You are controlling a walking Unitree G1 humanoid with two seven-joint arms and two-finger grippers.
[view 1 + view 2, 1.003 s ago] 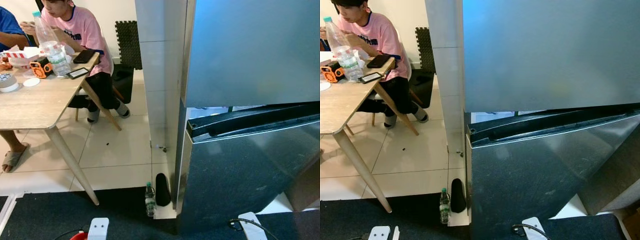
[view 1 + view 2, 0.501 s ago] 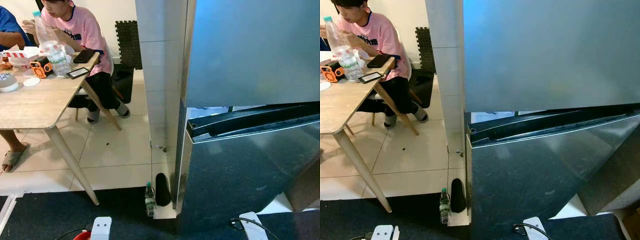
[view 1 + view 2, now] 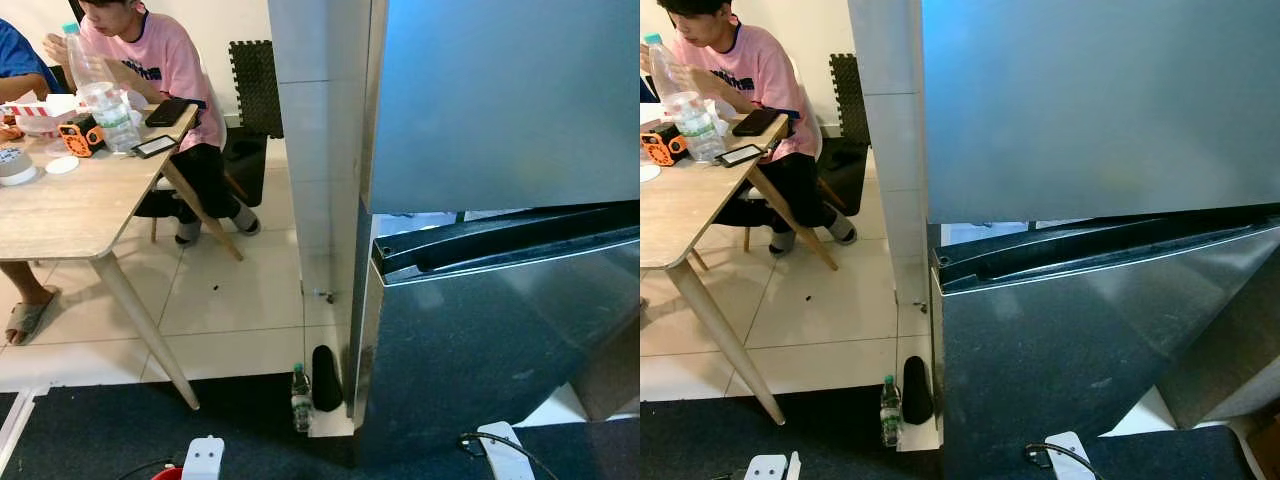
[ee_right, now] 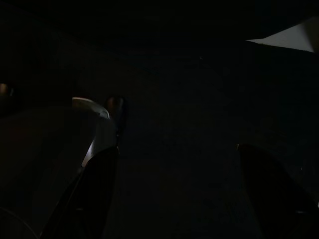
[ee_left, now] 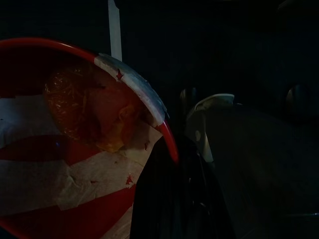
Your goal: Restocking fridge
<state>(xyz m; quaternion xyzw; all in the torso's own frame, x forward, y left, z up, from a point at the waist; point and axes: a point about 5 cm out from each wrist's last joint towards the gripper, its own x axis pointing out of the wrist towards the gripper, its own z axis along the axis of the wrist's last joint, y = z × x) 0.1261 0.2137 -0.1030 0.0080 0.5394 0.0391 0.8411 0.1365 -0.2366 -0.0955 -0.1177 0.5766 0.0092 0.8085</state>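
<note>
The fridge stands right in front of me, with a grey upper door [image 3: 500, 100] and a glossy black lower door [image 3: 480, 340]. Both are shut, with a dark handle gap [image 3: 500, 245] between them. My left gripper [image 5: 172, 164] hangs low, shut on the rim of a red-and-white paper bucket [image 5: 75, 199]. The bucket has fried food [image 5: 84, 109] inside, and its red edge [image 3: 165, 472] peeks up beside my left wrist [image 3: 205, 455]. My right gripper [image 4: 182, 199] hangs open in the dark, nothing between its fingers [image 4: 94, 194].
A small water bottle [image 3: 300, 398] and a black object [image 3: 325, 378] stand on the floor at the fridge's left corner. A wooden table [image 3: 60, 210] at the left holds a large bottle [image 3: 103, 90] and phones. A person in pink [image 3: 165, 70] sits there. Dark carpet [image 3: 100, 430] lies underfoot.
The camera has shifted slightly. My left wrist has edged a little right and lower in the picture. The fridge doors have not moved.
</note>
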